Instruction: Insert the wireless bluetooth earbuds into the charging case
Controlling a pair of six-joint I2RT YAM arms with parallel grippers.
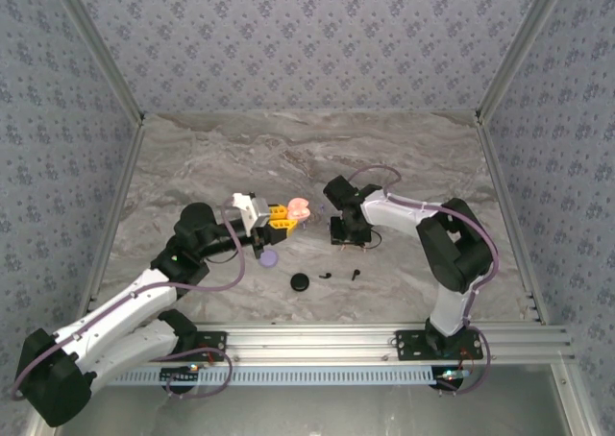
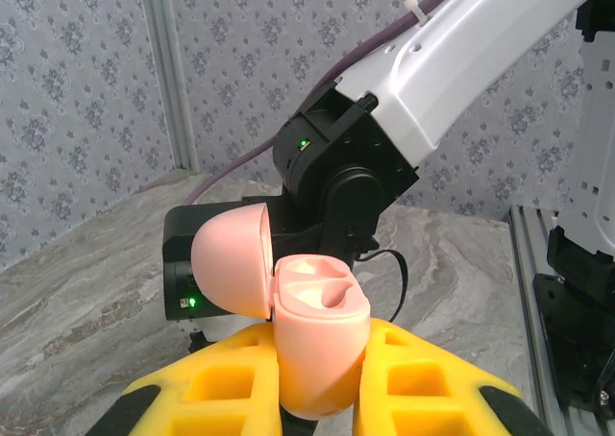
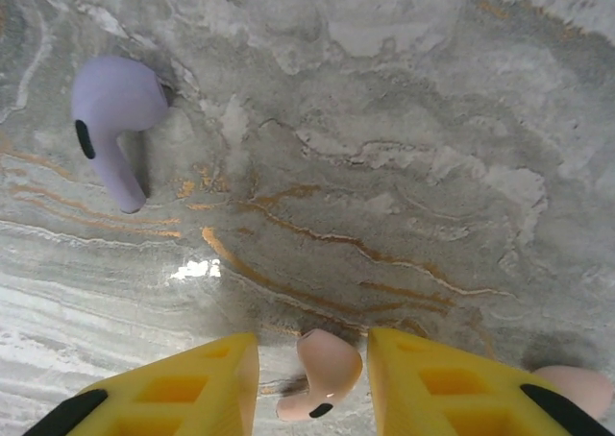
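Observation:
My left gripper (image 2: pixel 318 390) is shut on a pale pink charging case (image 2: pixel 323 345), held above the table with its lid (image 2: pixel 231 259) swung open and two empty sockets facing up. From above, the case (image 1: pixel 299 207) sits at the left gripper (image 1: pixel 285 216) tips. My right gripper (image 3: pixel 312 378) is down at the table, open, its yellow fingers on either side of a pale pink earbud (image 3: pixel 325 371) with a small gap on each side. A lilac earbud (image 3: pixel 113 133) lies farther off. Another pink earbud (image 3: pixel 578 389) lies just outside the right finger.
Two black earbuds (image 1: pixel 330 276) (image 1: pixel 354 273) and a round black case (image 1: pixel 301 282) lie near the front edge. A lilac round case (image 1: pixel 268 258) sits below the left gripper. The right arm (image 2: pixel 452 61) stands close to the right of the held case. Patterned walls enclose the marble table (image 1: pixel 423 157).

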